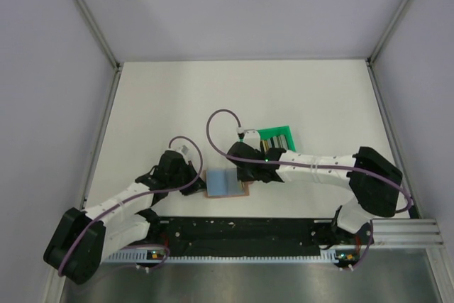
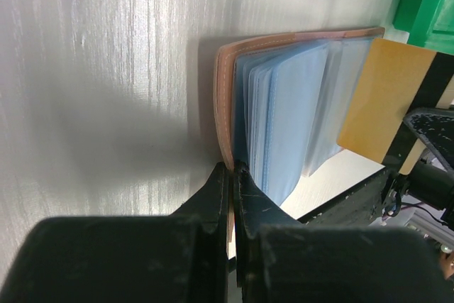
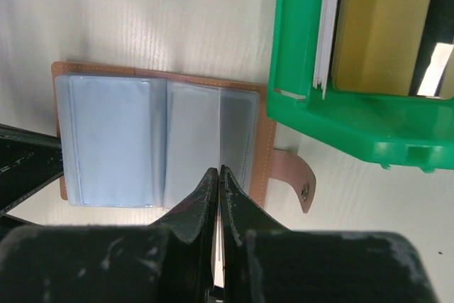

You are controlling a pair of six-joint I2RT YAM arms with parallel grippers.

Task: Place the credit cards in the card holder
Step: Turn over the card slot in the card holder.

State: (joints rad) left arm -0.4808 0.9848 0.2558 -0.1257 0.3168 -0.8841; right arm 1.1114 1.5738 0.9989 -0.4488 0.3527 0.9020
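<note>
- Between the two arms, near the table's front edge, the holder [image 1: 225, 184] lies open and flat, its clear sleeves [image 3: 113, 140] fanned upward.
- Done so far, as I judge it: none of the sleeves in view shows a card inside, so the filling looks to be at its start.
- One gold card [image 2: 379, 97] with a black stripe is out of the tray [image 3: 340, 115] and at the holder. In the left wrist view it overlaps the right-hand sleeves at a slant. Whether its leading edge has entered a pocket, I cannot tell.
- Left to do: seat this card, then fetch the other cards [image 3: 379, 26], which stand on edge in the green tray just beyond the holder's right side. Gold, white-edged and dark ones show there.
- Right gripper [image 3: 218, 175]: fingers pressed almost together, with a thin pale line between them that I take for the gold card seen edge-on. The tips hang right over the holder's right-hand sleeves, toward its right edge.
- Left gripper [image 2: 233, 175]: fingers closed tight, pinching the holder's tan left cover at its near edge, so that side is pinned while the sleeves stand free beside the fingertips.
- The holder's strap [image 3: 294, 175] sticks out loose on the tray side.
</note>
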